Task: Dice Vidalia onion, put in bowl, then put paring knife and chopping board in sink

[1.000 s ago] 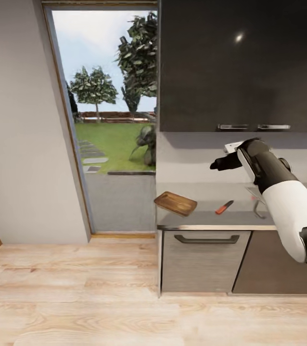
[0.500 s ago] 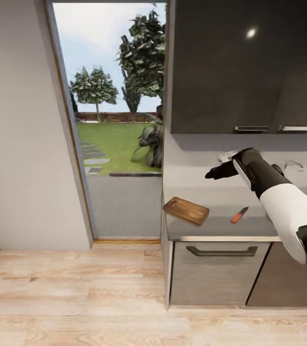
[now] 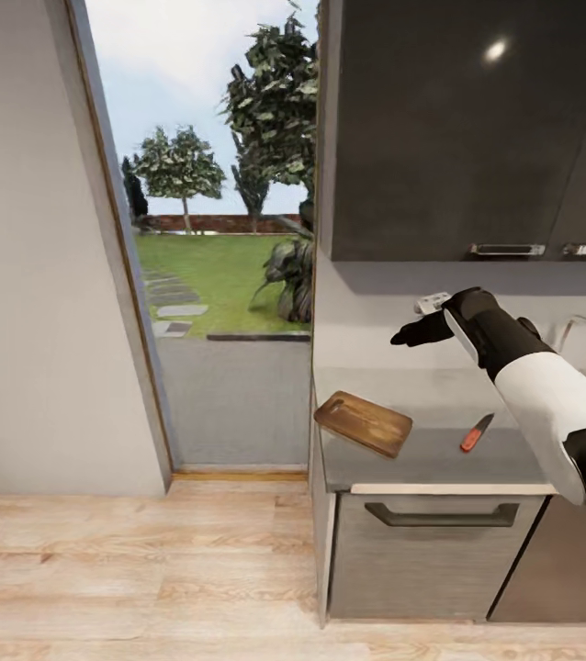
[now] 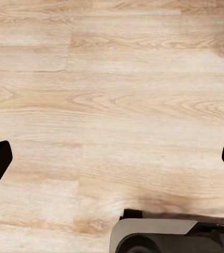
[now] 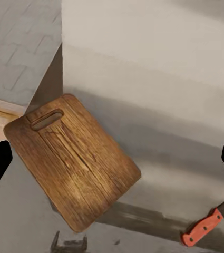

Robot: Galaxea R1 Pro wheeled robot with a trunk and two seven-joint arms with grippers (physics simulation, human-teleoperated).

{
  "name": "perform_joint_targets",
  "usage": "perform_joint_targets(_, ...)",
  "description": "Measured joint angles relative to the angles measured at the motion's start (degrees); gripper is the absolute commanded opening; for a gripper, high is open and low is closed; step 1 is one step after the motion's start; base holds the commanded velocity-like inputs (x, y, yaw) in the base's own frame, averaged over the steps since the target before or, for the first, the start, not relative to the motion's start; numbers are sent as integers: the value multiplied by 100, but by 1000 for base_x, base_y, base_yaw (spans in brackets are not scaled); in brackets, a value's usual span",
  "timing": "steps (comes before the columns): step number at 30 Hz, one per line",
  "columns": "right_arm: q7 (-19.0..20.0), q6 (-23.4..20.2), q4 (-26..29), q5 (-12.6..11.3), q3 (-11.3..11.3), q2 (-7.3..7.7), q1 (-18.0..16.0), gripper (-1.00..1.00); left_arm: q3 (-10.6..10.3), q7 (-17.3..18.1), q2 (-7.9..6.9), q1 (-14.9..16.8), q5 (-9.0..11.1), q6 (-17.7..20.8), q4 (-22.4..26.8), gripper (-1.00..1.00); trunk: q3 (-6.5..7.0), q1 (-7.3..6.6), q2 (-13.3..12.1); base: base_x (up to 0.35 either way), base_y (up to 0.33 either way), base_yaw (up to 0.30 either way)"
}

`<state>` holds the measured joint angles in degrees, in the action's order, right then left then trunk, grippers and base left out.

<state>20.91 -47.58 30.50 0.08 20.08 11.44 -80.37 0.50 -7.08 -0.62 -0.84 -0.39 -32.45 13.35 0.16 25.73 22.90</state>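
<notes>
**Right arm raised over counter; board and knife lying on it**

Nearest: light wooden floor (image 3: 146, 578), left claw (image 4: 112, 158) above it, finger tips wide apart, nothing between. Drawer front (image 3: 440, 555) with dark handle under the counter (image 3: 440, 459).

On the counter: chopping board (image 3: 364, 422), skewed, handle-slot corner jutting past the counter's end toward the doorway. Paring knife (image 3: 477, 432) well apart from it, red handle nearest the front edge, blade pointing toward the wall.

Above: right claw (image 3: 412, 332) held in the air over the counter's back; right wrist view shows its tips spread, empty. Chrome tap (image 3: 585, 323) behind the arm. Dark wall cabinets (image 3: 458, 138) overhead. Farthest: garden (image 3: 219, 266) through the doorway.
</notes>
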Motion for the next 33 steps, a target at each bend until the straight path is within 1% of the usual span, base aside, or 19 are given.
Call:
perform_joint_targets(5,1,80,-171,0,14,-9,4,100,0,-1,0,0,0,-1,-1,100,0,0,0,321,3,0)
perform_joint_targets(7,5,306,-343,0,21,-17,5,100,1,-2,-9,0,0,-1,1,100,0,0,0,321,46,0)
perform_joint_targets(11,104,528,-557,2,63,-23,5,100,0,-2,-40,0,1,-1,2,100,0,0,0,321,74,0)
perform_joint_targets(13,199,575,-650,5,127,-24,5,100,0,-2,-46,0,2,-1,2,100,0,0,0,322,83,0)
perform_joint_targets(16,396,719,-774,5,371,-24,5,100,0,-2,-51,0,5,-3,2,100,0,0,0,303,71,0)
perform_joint_targets(17,422,746,-781,6,405,-24,5,100,0,-2,-52,0,4,-4,2,100,0,0,0,205,36,0)
perform_joint_targets(20,616,839,-797,8,536,-30,5,100,0,-2,-47,0,1,-19,2,100,0,2,-1,86,15,0)
perform_joint_targets(22,840,871,-758,14,653,-26,5,100,0,-2,-45,0,0,-20,2,100,0,3,-1,23,4,0)
perform_joint_targets(25,1100,979,-728,21,975,-19,5,100,0,-1,-44,0,0,-19,2,100,0,3,-1,9,2,0)
perform_joint_targets(26,1200,1109,-723,22,1156,-18,5,100,0,-1,-47,0,0,-19,1,100,0,3,-1,5,1,0)
perform_joint_targets(27,1253,1193,-721,25,1257,-17,5,100,0,-1,-48,0,0,-19,2,100,0,3,-1,1,0,0)
perform_joint_targets(28,1607,1565,-712,26,1829,-10,5,100,0,0,-52,0,0,-19,1,100,0,3,-1,0,0,0)
perform_joint_targets(30,1838,1669,-704,35,2033,-8,4,100,0,-1,-52,0,0,-17,1,100,0,3,-1,0,0,0)
perform_joint_targets(33,2119,1761,-655,58,2161,-12,4,100,0,-1,-62,0,0,-14,1,100,0,3,-1,0,0,0)
